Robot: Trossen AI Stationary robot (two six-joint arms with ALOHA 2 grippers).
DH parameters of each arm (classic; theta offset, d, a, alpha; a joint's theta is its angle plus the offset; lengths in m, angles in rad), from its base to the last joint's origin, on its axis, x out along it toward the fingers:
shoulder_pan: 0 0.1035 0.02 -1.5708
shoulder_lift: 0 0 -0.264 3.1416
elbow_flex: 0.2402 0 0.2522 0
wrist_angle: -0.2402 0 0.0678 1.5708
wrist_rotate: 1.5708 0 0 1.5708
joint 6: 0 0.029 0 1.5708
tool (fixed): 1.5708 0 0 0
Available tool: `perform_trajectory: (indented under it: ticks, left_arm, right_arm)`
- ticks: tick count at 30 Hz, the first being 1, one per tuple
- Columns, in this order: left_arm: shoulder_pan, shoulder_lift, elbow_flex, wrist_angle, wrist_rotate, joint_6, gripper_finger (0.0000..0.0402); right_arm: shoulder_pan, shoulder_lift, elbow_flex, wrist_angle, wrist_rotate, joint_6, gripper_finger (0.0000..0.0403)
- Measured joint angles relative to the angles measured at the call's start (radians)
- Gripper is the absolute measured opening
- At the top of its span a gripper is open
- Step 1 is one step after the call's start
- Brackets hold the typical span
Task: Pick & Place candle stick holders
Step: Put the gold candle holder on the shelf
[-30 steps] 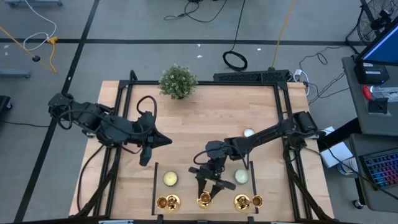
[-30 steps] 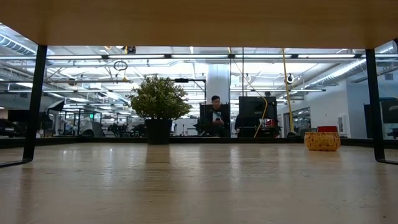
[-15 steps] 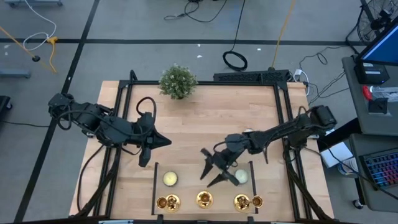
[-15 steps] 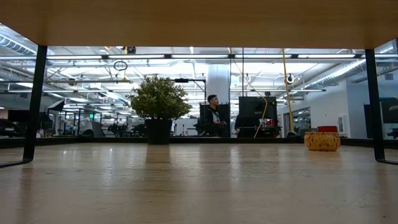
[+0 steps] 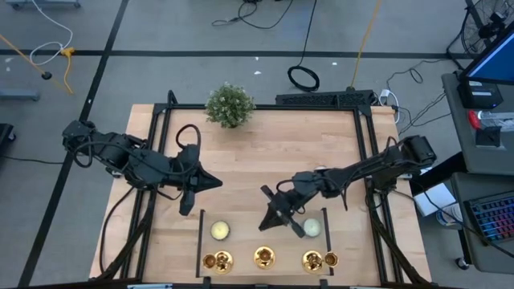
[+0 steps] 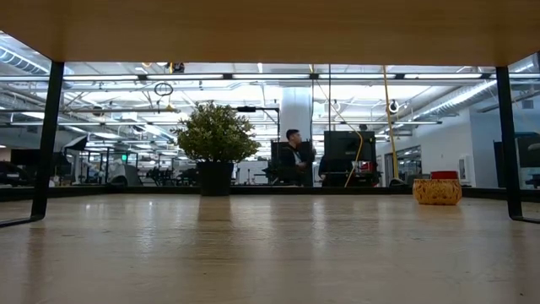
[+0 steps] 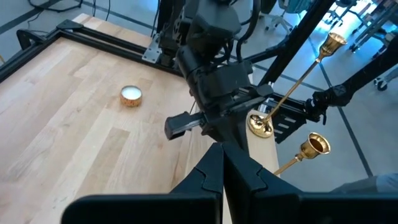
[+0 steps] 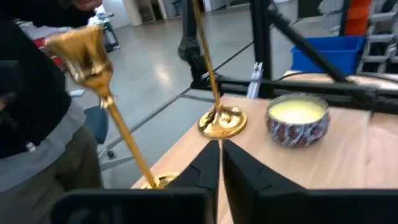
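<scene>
Pale wood table (image 5: pixel 265 160), cabled workshop floor around it. Three candle stick holders (image 5: pixel 263 258) line the near edge; right gripper (image 5: pixel 277 215) hangs clenched, empty, just above. Left gripper (image 5: pixel 201 181) waits clenched mid-table.

Both arms are matte black throughout, built of slim tubular links joined by chunkier rounded joint housings. A black cable loops free above the left arm (image 5: pixel 136 164), left of centre in the high view. The right arm (image 5: pixel 353 172), at centre right, ends in two long, tapered black fingers (image 5: pixel 271 217).
</scene>
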Motion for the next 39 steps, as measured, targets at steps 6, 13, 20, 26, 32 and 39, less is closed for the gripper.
perform_trajectory:
  ticks: [6,13,20,26,32,39]
  left_arm:
    - [0.0,0.0,0.0,-0.01,0.007,-0.028,0.0003]
    - [0.0,0.0,0.0,-0.104,0.022,-0.1,0.0003]
    - [-0.001,0.0,0.0,-0.158,-0.041,-0.171,0.0003]
    - [-0.017,0.0,0.0,-0.204,-0.087,-0.229,0.0003]
    - [-0.027,0.0,0.0,-0.232,-0.122,-0.237,0.0003]
    - [-0.027,0.0,0.0,-0.268,-0.14,-0.262,0.0003]
  right_arm:
    - [-0.001,-0.001,0.002,0.029,-0.032,-0.001,0.0003]
    - [-0.004,-0.001,0.075,-0.089,-0.084,-0.037,0.0001]
    - [-0.024,0.0,0.122,-0.161,-0.028,-0.093,0.0001]
    - [-0.051,0.001,0.122,-0.163,-0.044,-0.054,0.0]
    - [-0.062,0.001,0.122,-0.148,-0.09,-0.031,0.0]
    - [-0.065,0.001,0.122,-0.15,-0.086,-0.005,0.0]
